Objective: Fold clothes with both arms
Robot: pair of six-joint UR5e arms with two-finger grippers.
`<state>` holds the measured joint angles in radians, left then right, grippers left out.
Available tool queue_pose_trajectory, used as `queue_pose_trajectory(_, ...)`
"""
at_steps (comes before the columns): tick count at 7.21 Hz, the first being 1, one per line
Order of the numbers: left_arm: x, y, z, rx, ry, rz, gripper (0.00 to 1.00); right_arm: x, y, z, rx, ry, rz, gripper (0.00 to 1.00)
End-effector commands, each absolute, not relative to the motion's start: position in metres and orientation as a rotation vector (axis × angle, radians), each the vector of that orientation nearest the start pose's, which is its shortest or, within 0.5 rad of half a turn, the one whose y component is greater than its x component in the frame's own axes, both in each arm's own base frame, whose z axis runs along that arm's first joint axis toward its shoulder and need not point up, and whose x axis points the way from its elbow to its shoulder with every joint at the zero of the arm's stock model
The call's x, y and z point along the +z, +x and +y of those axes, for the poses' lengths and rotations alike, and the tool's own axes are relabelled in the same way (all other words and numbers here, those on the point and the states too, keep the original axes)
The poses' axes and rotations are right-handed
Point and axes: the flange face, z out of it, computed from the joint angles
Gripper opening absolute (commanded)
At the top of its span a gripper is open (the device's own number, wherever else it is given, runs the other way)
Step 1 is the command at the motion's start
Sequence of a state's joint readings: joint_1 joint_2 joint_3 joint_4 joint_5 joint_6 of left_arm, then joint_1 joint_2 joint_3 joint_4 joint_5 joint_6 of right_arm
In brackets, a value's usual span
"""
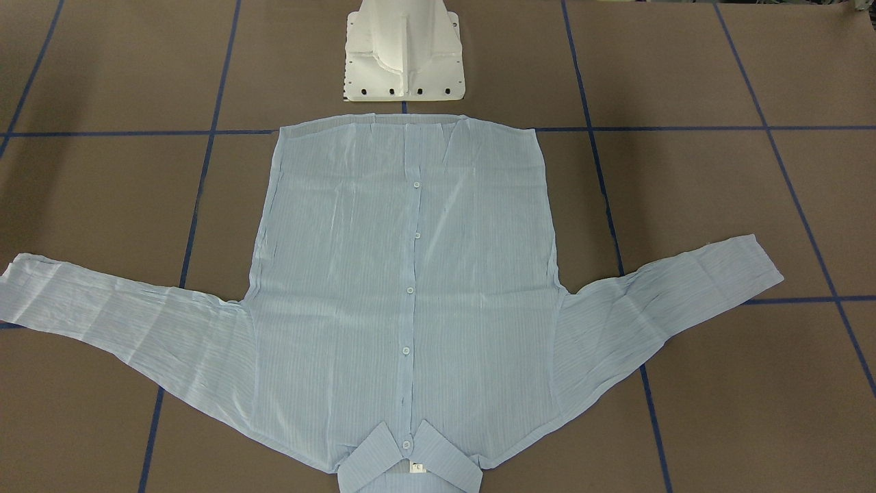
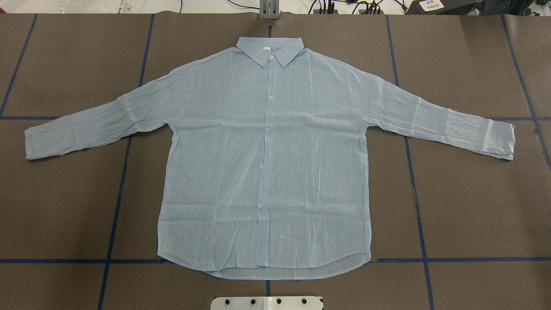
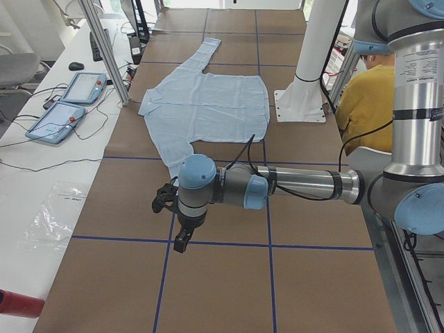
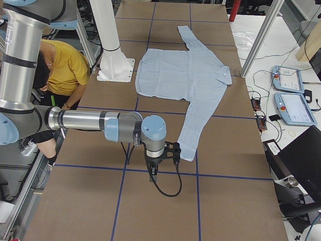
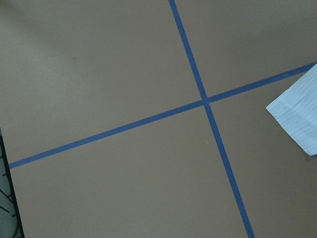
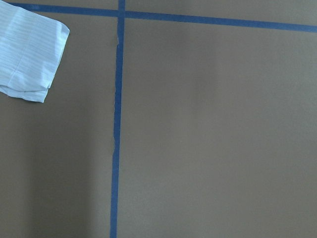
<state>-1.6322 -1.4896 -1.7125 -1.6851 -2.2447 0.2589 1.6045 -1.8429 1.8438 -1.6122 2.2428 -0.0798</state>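
1. One shirt (image 2: 267,163) is being shown lying flat and buttoned, front up, mid-surface (image 2: 473,206), with its collar away from the base (image 1: 404,61) and its hem beside it
2. Its two sleeves are being spread sideways, so its long span is running across, from arm to arm
3. The left fingers (image 3: 182,239) are being seen hovering over bare surface just beyond the left cuff (image 5: 297,114), and the right fingers (image 4: 152,173) likewise beyond the right cuff (image 6: 29,54); each cuff is judged nearer its own arm
4. Whether either pair is released or clenched cannot be told; the shirt is being touched by neither
5. Counted: one shirt, two sleeves, five buttons, two arms
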Motion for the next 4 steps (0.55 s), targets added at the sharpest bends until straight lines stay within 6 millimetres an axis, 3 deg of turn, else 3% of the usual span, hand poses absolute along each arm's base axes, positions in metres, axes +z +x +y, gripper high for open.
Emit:
queue_pose_trajectory(1,0.612,-0.100,-0.464,0.261,0.305,0.634,1.00,0.651,0.083,-0.372,-0.032,0.003,-0.679,1.00)
queue_pose_trajectory(3,0.576,-0.097,-0.466,0.291,0.374,0.618,1.00,0.627,0.083,-0.379,-0.049,0.056,-0.679,1.00)
queue_pose_trajectory(4,0.556,-0.096,-0.469,0.312,0.437,0.610,1.00,0.606,0.083,-0.398,-0.062,0.118,-0.688,1.00)
